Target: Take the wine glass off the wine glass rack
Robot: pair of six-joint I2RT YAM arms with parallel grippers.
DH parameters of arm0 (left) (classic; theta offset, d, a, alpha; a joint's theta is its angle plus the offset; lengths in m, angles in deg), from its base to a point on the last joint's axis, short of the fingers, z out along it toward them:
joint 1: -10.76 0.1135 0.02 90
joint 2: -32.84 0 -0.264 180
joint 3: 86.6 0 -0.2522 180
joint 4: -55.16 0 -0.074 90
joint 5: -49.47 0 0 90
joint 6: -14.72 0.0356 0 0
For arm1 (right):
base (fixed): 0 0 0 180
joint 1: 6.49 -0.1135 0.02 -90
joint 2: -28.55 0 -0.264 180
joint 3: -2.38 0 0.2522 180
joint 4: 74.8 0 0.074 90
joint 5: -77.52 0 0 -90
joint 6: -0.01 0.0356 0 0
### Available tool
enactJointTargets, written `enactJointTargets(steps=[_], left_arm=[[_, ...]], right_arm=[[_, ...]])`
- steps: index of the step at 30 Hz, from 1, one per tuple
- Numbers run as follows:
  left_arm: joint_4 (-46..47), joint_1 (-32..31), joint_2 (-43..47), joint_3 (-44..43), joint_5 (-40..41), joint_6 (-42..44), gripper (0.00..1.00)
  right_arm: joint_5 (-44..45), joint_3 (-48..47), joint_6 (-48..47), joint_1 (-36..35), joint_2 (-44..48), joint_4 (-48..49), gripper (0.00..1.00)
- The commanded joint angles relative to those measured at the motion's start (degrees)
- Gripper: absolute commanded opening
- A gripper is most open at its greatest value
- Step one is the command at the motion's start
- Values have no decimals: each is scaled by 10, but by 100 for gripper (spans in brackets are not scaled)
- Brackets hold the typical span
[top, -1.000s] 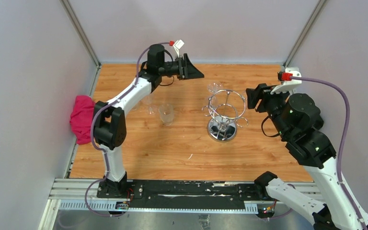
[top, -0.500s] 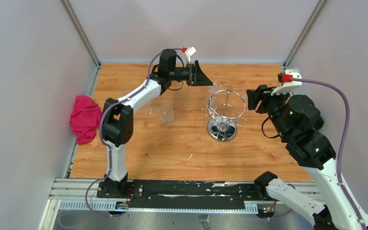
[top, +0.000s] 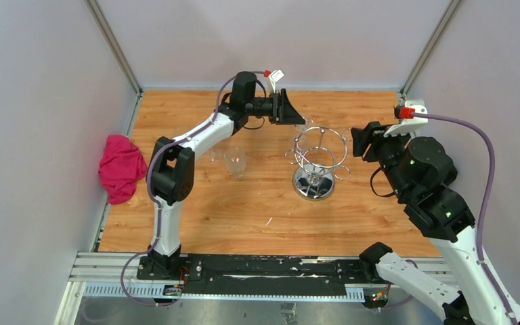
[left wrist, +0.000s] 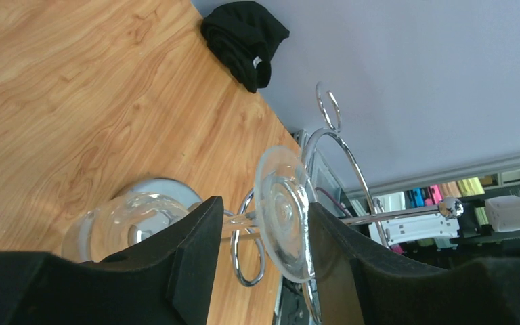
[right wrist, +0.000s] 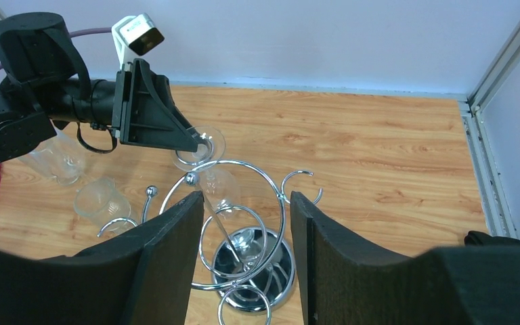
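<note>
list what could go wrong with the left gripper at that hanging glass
The left gripper, open, straddles the foot of the wine glass while the glass hangs on the wine glass rack; lifting askew could snag the wire and tip the rack.
The thin foot may slip or crack when squeezed.
Carrying it left could hit the tumbler on the table.

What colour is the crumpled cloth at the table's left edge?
Bright pink, nearly magenta. The cloth shows best in the top external view.

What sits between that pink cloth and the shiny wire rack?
Top view: the left arm, then clear glasses standing on the wooden table.
</note>
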State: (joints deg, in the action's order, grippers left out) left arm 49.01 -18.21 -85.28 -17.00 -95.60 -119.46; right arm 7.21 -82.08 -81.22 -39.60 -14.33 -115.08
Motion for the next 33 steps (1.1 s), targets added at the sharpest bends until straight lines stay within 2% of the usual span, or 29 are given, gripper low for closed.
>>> enactJointTargets(steps=[1,4,8,11,20,33], left_arm=[[7,-5,-5,-26,-7,-5,53],[7,-5,-8,-31,-7,-9,49],[7,-5,-9,-32,-8,-12,32],[7,-5,-10,-31,-11,-13,25],[7,-5,-16,-42,-10,-24,18],[7,-4,-22,-76,-15,-79,17]], right_arm=[[16,10,1,-7,6,14,53],[19,10,0,-7,9,16,52],[27,13,-2,-7,13,18,52],[29,13,-3,-7,14,19,52],[26,17,-1,-7,13,25,51],[23,26,3,-7,18,27,52]])
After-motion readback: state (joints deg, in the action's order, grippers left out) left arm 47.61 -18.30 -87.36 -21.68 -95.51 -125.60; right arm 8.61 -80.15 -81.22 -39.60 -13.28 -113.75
